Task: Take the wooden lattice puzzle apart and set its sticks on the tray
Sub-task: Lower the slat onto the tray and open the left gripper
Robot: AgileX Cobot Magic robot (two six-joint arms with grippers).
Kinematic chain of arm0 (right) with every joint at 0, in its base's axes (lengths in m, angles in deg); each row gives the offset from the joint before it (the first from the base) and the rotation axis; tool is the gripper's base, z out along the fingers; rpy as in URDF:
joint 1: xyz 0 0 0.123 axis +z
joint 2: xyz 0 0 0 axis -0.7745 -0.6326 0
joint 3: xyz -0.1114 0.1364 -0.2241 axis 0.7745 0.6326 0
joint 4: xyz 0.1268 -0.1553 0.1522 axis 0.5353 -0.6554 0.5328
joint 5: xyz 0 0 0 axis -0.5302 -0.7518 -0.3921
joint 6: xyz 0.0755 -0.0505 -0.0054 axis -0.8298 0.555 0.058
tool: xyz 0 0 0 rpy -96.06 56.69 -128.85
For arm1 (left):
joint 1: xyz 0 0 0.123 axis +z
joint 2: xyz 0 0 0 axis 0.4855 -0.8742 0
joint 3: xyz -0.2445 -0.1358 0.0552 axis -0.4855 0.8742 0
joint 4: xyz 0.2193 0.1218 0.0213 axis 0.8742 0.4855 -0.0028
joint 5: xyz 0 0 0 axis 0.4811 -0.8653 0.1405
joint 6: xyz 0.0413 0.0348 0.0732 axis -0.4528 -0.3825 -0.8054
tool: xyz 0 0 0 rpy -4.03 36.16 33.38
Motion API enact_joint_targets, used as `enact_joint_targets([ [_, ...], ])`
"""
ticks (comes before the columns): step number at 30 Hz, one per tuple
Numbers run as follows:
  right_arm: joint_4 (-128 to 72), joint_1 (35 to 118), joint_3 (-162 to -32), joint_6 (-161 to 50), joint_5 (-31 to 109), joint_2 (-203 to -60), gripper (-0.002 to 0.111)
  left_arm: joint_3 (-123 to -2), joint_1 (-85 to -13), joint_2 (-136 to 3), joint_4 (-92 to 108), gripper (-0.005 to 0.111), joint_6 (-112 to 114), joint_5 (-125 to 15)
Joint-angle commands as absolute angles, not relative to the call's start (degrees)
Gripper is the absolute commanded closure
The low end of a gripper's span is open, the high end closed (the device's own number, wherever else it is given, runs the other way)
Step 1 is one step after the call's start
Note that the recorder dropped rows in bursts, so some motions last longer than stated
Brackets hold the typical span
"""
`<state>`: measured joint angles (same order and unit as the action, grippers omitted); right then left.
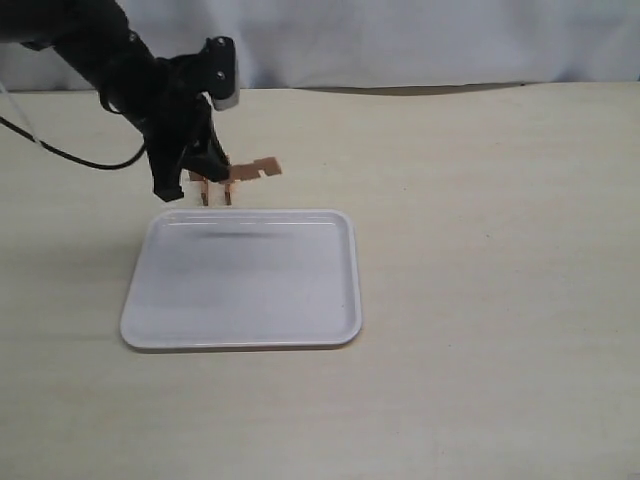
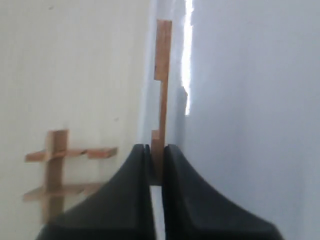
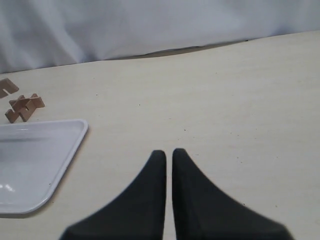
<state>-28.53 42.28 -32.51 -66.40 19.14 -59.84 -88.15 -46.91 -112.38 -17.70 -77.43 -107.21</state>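
My left gripper [image 1: 212, 163] [image 2: 157, 159] is shut on one end of a notched reddish-brown stick [image 1: 257, 170] [image 2: 163, 85], held in the air just behind the far rim of the white tray [image 1: 250, 280] [image 2: 250, 100]. The rest of the wooden lattice puzzle [image 1: 213, 190] [image 2: 61, 171], three sticks still crossed, lies on the table behind the tray's far left edge. In the right wrist view the puzzle [image 3: 25, 107], the held stick [image 3: 7, 87] and a tray corner [image 3: 40, 160] show far off. My right gripper [image 3: 168, 155] is shut with nothing in it, above bare table.
The pale wooden table [image 1: 480, 250] spreads wide to the right of the tray. A white curtain [image 1: 400, 40] closes off the table's far edge. A black cable [image 1: 60, 152] trails from the left arm.
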Motion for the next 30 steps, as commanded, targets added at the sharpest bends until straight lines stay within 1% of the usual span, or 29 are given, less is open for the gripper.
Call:
enact_joint_targets([
  [1, -28.45, 41.94, -32.42, -66.58, 19.35, -59.62, 0.104, -85.47, -51.98, -112.41, -17.42, 0.107, -75.57, -108.02],
  [6, -28.45, 41.94, -32.42, -66.58, 19.35, -59.62, 0.104, -83.10, -56.45, -114.18, -9.02, 0.107, -72.32, -104.63],
  [10, -28.45, 41.94, -32.42, -66.58, 19.35, -59.62, 0.104, -83.01, -56.79, -114.88, -6.04, 0.107, -69.51, -103.96],
  [12, -28.45, 41.94, -32.42, -66.58, 19.35, -59.62, 0.104, -83.01, -56.79, -114.88, -4.69, 0.103, -67.78, -103.37],
  [14, -28.45, 41.94, -32.42, -66.58, 19.35, -59.62, 0.104, -83.01, -56.79, -114.88, -4.43, 0.094, -67.08, -103.24],
  [16, -28.45, 41.94, -32.42, -66.58, 19.35, -59.62, 0.104, -83.01, -56.79, -114.88, -4.54, 0.080, -66.77, -102.16],
  [19, -28.45, 41.94, -32.42, -66.58, 19.35, -59.62, 0.104, -83.01, -56.79, -114.88, -4.62, 0.056, -66.51, -101.38],
  [21, -28.45, 41.94, -32.42, -66.58, 19.35, -59.62, 0.104, -83.13, -56.79, -114.76, -4.50, 0.044, -66.51, -101.38],
  [23, -28.45, 41.94, -32.42, -66.58, 19.35, -59.62, 0.104, -83.28, -56.79, -114.32, -3.53, 0.041, -66.03, -99.88],
  [28, -28.45, 41.94, -32.42, -66.58, 19.35, -59.62, 0.104, -83.78, -56.21, -111.07, 6.35, 0.041, -54.70, -93.52],
  [30, -28.45, 41.94, -32.42, -66.58, 19.35, -59.62, 0.104, -83.78, -54.57, -109.67, 8.08, 0.041, -51.61, -90.86],
])
